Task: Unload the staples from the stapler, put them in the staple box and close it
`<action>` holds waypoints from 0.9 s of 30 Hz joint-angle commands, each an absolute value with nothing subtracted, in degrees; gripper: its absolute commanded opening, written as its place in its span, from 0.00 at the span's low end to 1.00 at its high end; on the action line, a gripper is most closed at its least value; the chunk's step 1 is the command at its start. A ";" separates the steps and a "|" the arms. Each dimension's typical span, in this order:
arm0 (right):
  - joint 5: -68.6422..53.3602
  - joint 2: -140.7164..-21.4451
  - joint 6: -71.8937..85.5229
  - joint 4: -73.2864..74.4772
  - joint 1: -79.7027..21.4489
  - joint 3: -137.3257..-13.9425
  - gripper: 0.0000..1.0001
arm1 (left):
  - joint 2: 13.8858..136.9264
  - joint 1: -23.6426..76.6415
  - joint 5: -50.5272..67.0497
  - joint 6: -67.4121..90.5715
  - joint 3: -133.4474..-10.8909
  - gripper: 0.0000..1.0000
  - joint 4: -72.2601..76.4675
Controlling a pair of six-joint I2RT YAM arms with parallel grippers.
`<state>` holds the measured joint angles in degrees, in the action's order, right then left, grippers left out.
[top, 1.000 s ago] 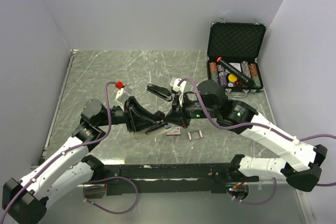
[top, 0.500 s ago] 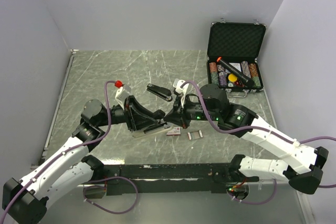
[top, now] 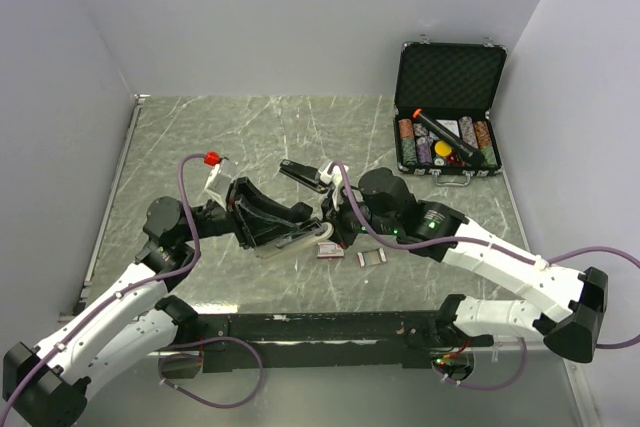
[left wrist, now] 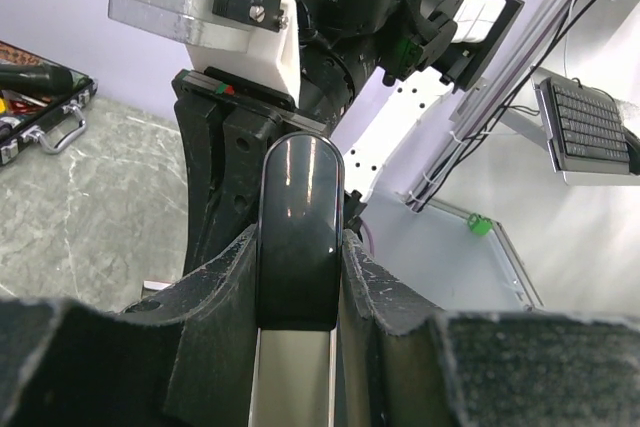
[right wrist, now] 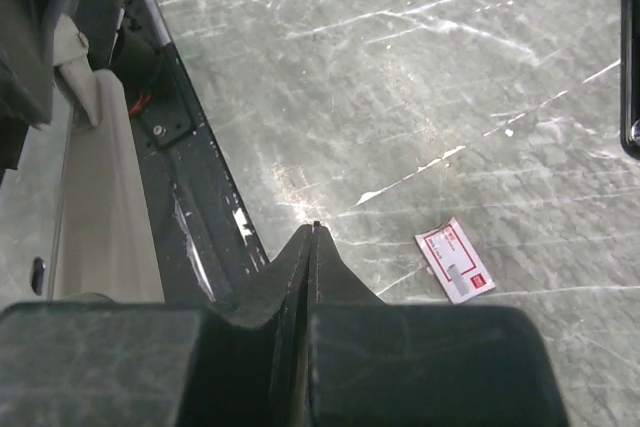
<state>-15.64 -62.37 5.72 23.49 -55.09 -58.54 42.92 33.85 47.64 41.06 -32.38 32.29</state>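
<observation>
The left pincer (top: 273,231) is clamped on the stapler (left wrist: 298,237), near the middle of the tabletop (top: 230,132). Just to its right, the right pincer (right wrist: 313,231) is closed tight, with nothing visible between its fingers. A small box lies on the tabletop further right.

- Marbled grey-green table (top: 200,137), walled at the back and both sides
- Open black case (top: 449,77) at the back right corner, lid upright
- Slim black object (top: 303,174) near the middle
- Small red-and-white box (top: 328,251) lying flat, nearer the front
- Another small box just right of the box, not touching it
</observation>
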 commanded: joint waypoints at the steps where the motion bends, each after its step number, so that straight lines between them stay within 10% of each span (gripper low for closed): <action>1: -10.74 -60.74 6.85 21.18 -55.99 -59.94 0.00 | 42.01 34.10 45.53 41.23 -35.51 0.00 36.57; 27: 2.46 -61.43 17.75 28.04 -56.07 -72.07 0.00 | 41.48 35.07 30.59 32.08 -34.81 0.01 23.38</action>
<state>0.91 -60.29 13.02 29.69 -55.75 -70.39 42.46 34.72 34.54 32.38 -32.60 18.96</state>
